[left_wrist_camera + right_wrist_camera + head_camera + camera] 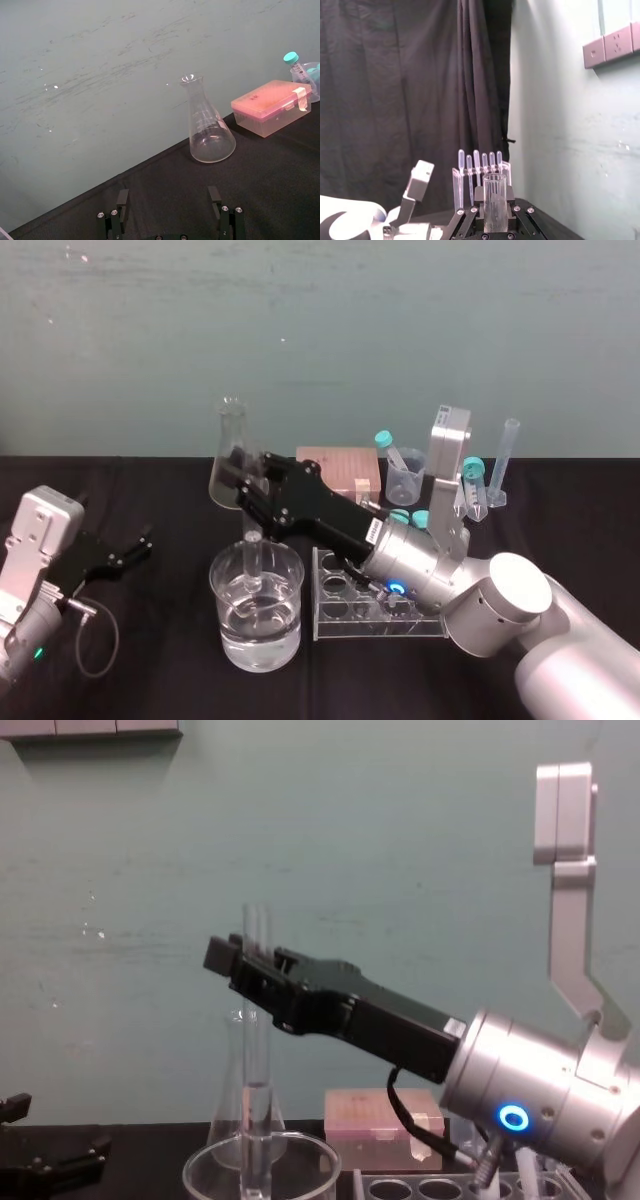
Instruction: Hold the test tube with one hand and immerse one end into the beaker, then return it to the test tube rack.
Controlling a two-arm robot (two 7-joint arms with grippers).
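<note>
One test tube (253, 552) stands upright, pinched partway up between the fingers of the right gripper (245, 492). Its flared lip rises above the jaws in the chest view, and its lower end is down inside the beaker (296, 610), above the clear liquid there. The right wrist view looks along the tube (495, 202), with the jaws closed narrowly against the glass on both sides.

The beaker sits near the front edge of the black table (150, 660), about midway along it. It is roughly half full. The test tube rack (330, 625) stands just beside it, toward the right edge, and the right arm reaches across the rack's top.

An Erlenmeyer flask (228, 455) stands behind the beaker near the back edge. A pink box (340, 470) lies beside it toward the right. Farther right are a small plastic cup (405, 480), teal-capped tubes (392, 448) and a frosted cylinder (500, 475).

The left gripper (135, 548) rests low near the left edge, well apart from the glassware. Its jaws are spread wide around nothing, and it points toward the flask (210, 130).
</note>
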